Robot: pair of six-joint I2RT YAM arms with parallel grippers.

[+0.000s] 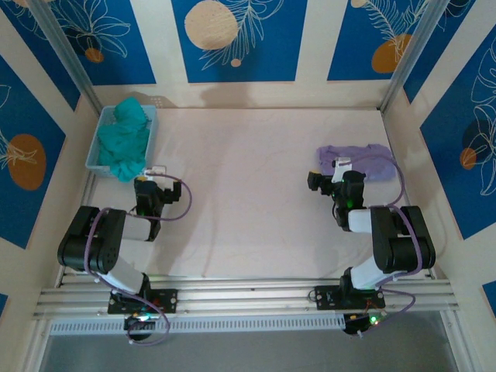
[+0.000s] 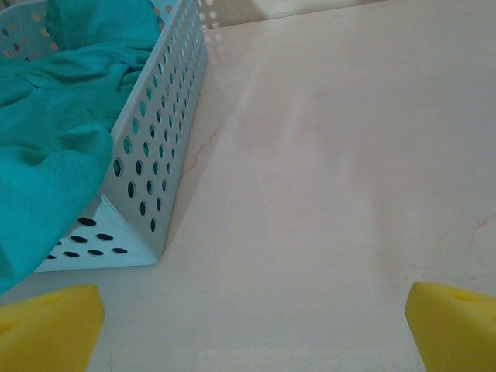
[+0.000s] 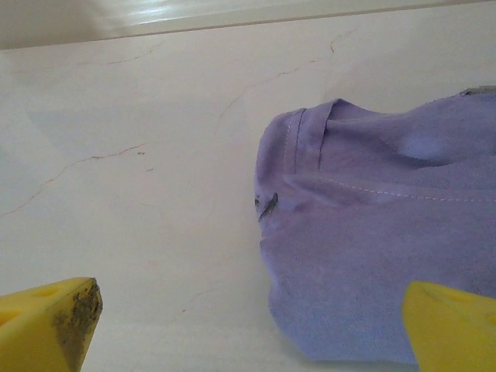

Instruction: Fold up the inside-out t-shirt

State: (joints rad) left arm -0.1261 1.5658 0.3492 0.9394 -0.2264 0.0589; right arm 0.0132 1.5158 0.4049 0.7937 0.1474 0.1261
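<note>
Though faintly veined, pale tabletop (image 1: 256, 194), blue-panelled walls (image 1: 267, 46)

The lavender t-shirt (image 1: 364, 160) lies folded in a low, elongated bundle on the counter (image 1: 256, 194). It sits close to the right edge, toward the far right corner, with its length running left to right. In the right wrist view the lavender t-shirt (image 3: 372, 256) is plain purple cloth, folded, with pale stitched seams showing. Its rounded left end rests on the surface.
</note>
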